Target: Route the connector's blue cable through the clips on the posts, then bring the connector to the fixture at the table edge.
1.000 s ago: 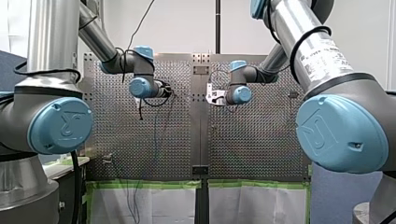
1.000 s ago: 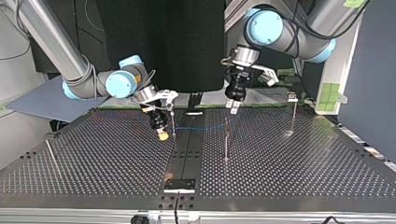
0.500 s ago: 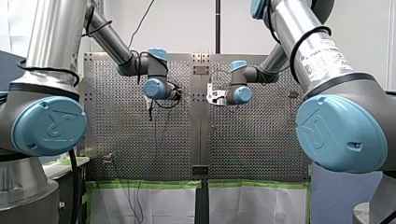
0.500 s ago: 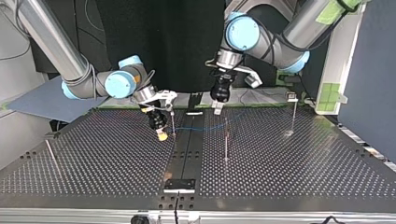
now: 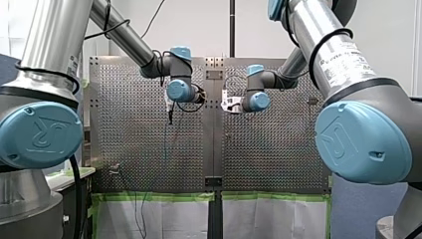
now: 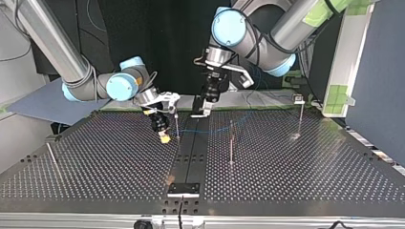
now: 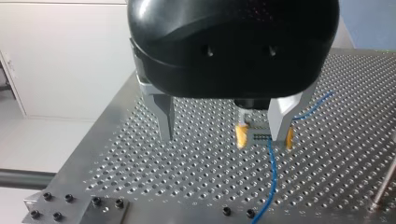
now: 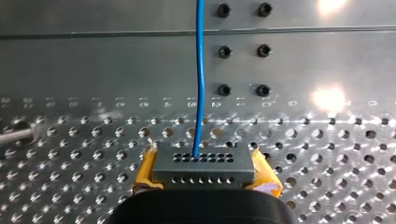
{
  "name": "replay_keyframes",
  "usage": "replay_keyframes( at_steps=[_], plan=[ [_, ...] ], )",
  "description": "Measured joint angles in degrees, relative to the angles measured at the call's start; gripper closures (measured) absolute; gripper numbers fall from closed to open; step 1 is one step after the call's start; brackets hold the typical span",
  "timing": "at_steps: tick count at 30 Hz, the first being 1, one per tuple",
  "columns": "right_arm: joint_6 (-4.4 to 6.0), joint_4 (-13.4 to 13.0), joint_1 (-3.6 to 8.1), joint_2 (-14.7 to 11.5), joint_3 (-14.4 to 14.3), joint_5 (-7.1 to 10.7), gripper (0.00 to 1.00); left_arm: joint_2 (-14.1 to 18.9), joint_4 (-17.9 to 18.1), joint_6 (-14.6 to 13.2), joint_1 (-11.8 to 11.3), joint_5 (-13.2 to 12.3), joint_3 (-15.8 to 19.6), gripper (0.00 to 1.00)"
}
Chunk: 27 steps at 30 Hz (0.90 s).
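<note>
The grey connector (image 8: pixel 204 166) sits between the yellow pads (image 8: pixel 145 175) of my right gripper (image 8: pixel 204 171), which is shut on it. Its blue cable (image 8: pixel 200 84) runs straight ahead over the perforated plate. In the top view my right gripper (image 6: pixel 164 137) hovers low beside a thin post (image 6: pixel 176 125), and the blue cable (image 6: pixel 215 130) trails toward a second post (image 6: pixel 231 143). My left gripper (image 6: pixel 198 113) hangs just beyond, its metal fingers (image 7: pixel 163 116) open and empty. The held connector (image 7: pixel 261 136) shows beyond its fingers.
Another post (image 6: pixel 301 117) stands at the top view's right and a leaning one (image 6: pixel 52 157) at its left. A small black fixture (image 6: pixel 184 189) sits at the near table edge, on the dark centre strip (image 6: pixel 191 152).
My left arm has swung toward the top view's left, from over the second post to near my right gripper. My right gripper has stayed put with the connector.
</note>
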<state>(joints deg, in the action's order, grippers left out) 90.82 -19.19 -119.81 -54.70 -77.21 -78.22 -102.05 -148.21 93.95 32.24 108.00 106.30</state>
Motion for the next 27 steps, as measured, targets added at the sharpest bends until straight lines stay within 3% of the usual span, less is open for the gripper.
replay_keyframes(
  at_steps=[4,7,19,27],
  plan=[
    [-1.56,1.6,0.39,0.0,0.0,0.02,1.0,-0.2,-0.2,-0.5,0.7,2.1,-0.6,0.0],
    [-1.97,2.0,0.64,0.0,0.0,0.01,1.0,-1.1,-0.9,-0.8,0.9,3.5,-1.0,0.0],
    [-2.53,1.9,0.94,0.0,0.0,0.09,1.0,-6.4,-0.2,-2.0,2.3,9.5,-3.8,0.0],
    [-2.56,1.8,0.95,0.0,0.0,0.15,1.0,-6.9,0.0,-3.0,2.9,13.0,-5.4,0.0]
  ],
)
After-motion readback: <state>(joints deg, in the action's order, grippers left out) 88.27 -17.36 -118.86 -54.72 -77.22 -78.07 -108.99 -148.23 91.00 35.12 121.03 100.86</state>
